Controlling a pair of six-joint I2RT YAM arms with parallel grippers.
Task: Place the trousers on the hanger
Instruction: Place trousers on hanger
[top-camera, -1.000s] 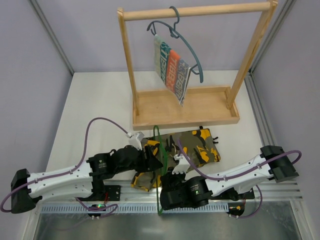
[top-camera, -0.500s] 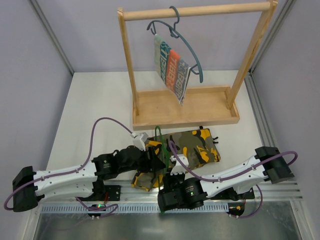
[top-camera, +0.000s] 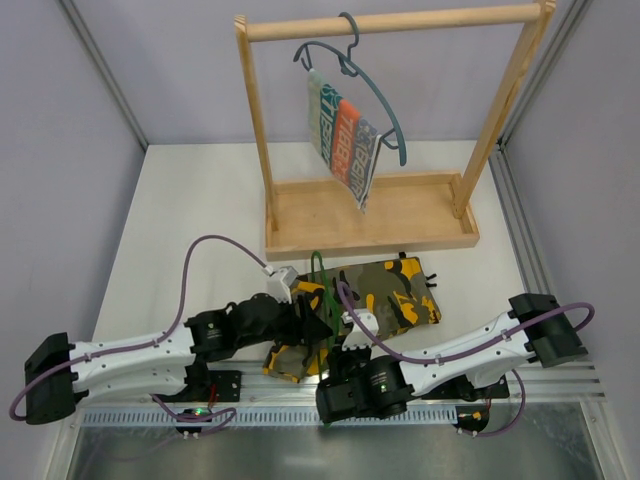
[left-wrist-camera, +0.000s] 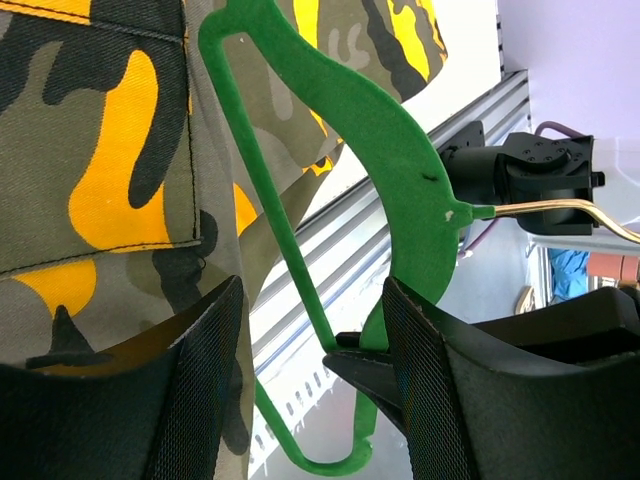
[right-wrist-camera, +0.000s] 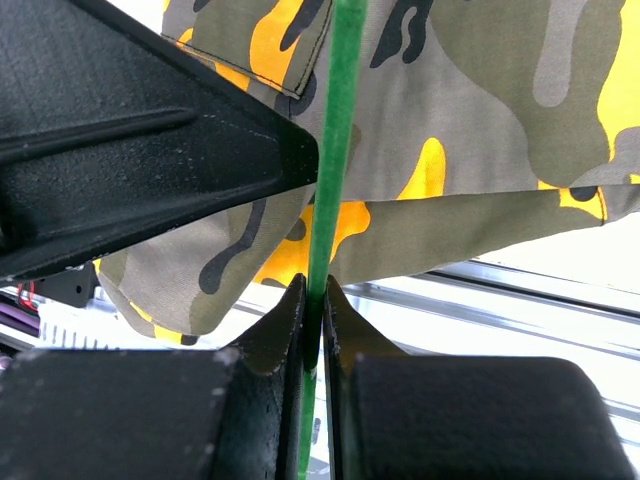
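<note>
The trousers (top-camera: 400, 290) lie in a folded bundle on the worktop (top-camera: 200, 200). They sit near its near edge, between the wooden rack's base (top-camera: 370, 215) and the arm bases. A corner of the cloth reaches toward the near rail.

The green hanger (top-camera: 316, 272) is seen edge-on from above, as a thin line running near to far across the left part of the trousers. In the left wrist view the hanger (left-wrist-camera: 380, 150) shows its broad shoulder, its thin lower bar and its metal hook (left-wrist-camera: 560, 205), with the camouflage cloth (left-wrist-camera: 90, 150) behind and to the left. Whether the bar passes under any fabric cannot be told.

The right hand (right-wrist-camera: 312, 300) is pinched tight on the hanger's body (right-wrist-camera: 335, 150). The trousers (right-wrist-camera: 480, 120) lie beyond it.

The left hand (left-wrist-camera: 312, 290) has its jaws parted to a medium gap and grips nothing. The hanger's lower bar passes through the gap, and one finger (left-wrist-camera: 200, 390) lies against the cloth. From above, this hand (top-camera: 310, 320) sits at the left edge of the trousers, just beside the hanger.

On the far side stands the rack. A blue-grey hanger (top-camera: 385, 110) hangs from its rail and carries a striped cloth (top-camera: 345, 140).
</note>
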